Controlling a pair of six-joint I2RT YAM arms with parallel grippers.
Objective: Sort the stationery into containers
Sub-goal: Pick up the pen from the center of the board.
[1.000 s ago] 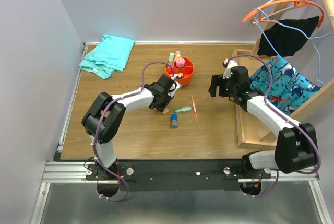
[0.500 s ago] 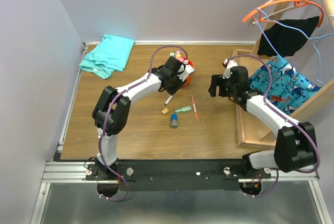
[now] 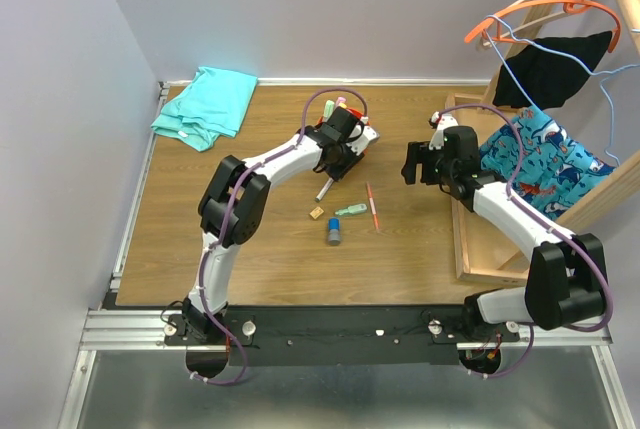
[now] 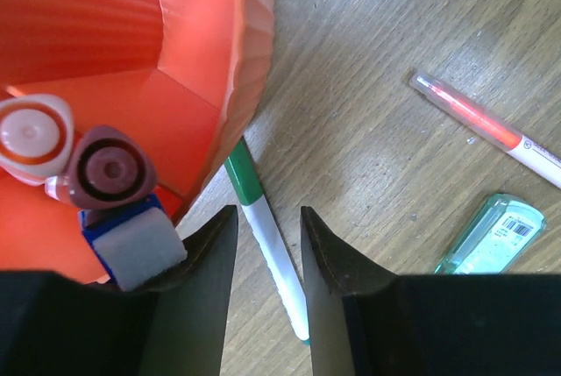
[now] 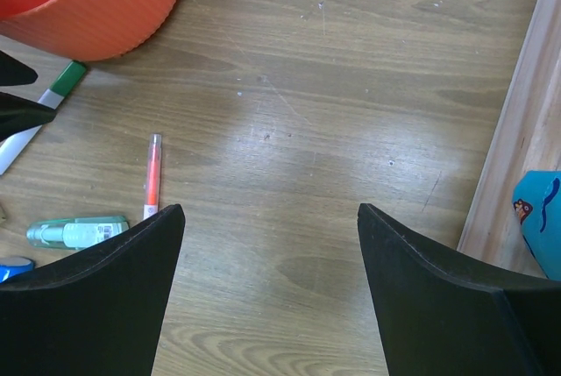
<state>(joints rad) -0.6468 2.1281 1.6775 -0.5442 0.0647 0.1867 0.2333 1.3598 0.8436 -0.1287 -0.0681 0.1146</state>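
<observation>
No legible txt; just barcode label (image 4: 519, 227) on green highlighter (image 4: 487, 237).

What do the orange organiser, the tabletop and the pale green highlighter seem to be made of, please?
The orange organiser looks like moulded plastic, satin: fine ribs line its wall and the colour is even. The tabletop shows brown wood grain with a dull sheen; solid wood or laminate, I cannot tell. The pale green highlighter looks like translucent plastic, smooth, with a barcode label.
</observation>
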